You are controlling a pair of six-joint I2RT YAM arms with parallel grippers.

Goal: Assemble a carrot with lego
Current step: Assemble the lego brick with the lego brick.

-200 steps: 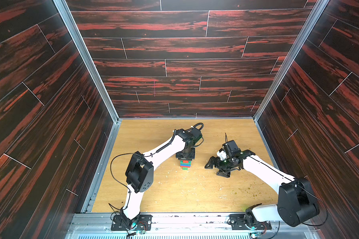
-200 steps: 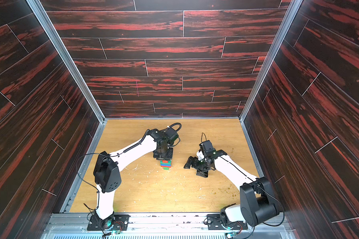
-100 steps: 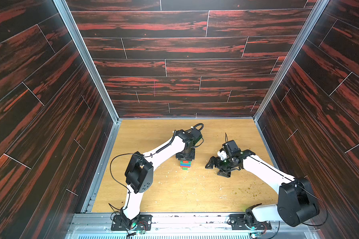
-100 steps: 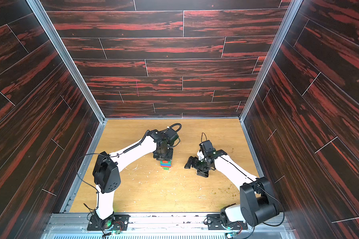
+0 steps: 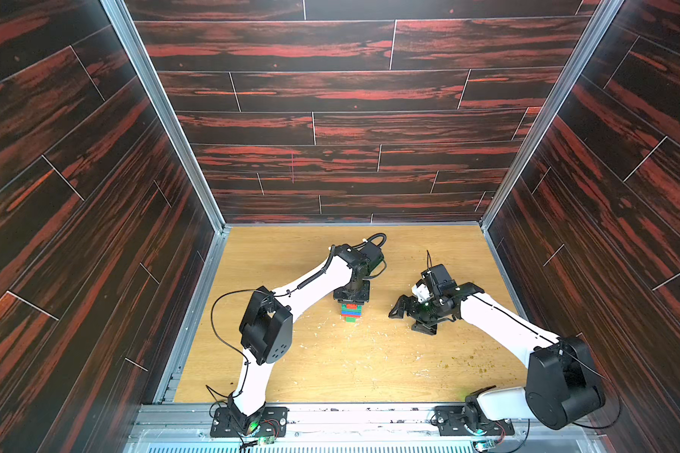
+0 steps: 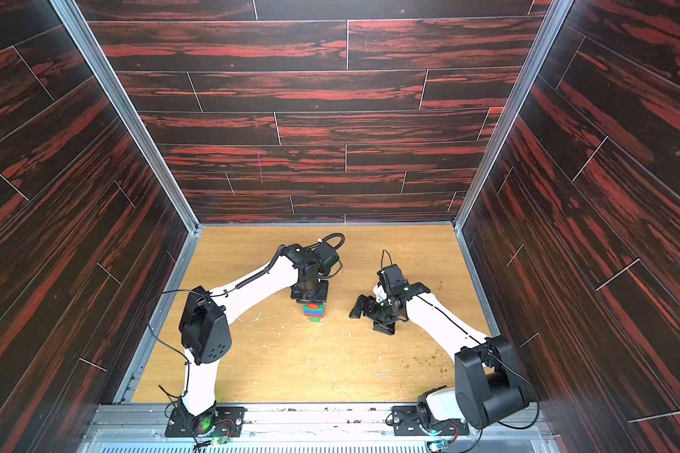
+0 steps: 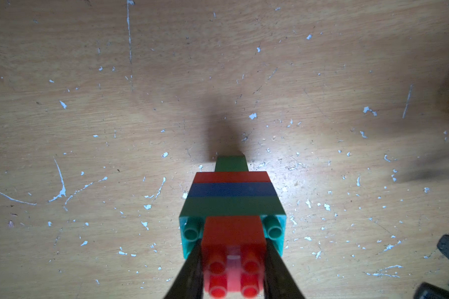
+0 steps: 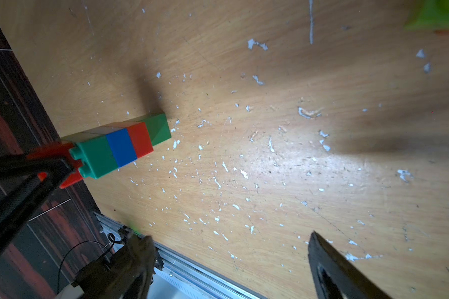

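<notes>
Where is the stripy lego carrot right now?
In a top view the carrot stands mid-table, green tip down. The left gripper pinches its top red brick, and the open right gripper is on its right.

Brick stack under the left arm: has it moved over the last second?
No. The brick stack keeps its place against the white scuffs on the table, gripped by the left gripper.

Left hand (image 6: 310, 301) atop upright carrot (image 6: 314, 311)
</notes>
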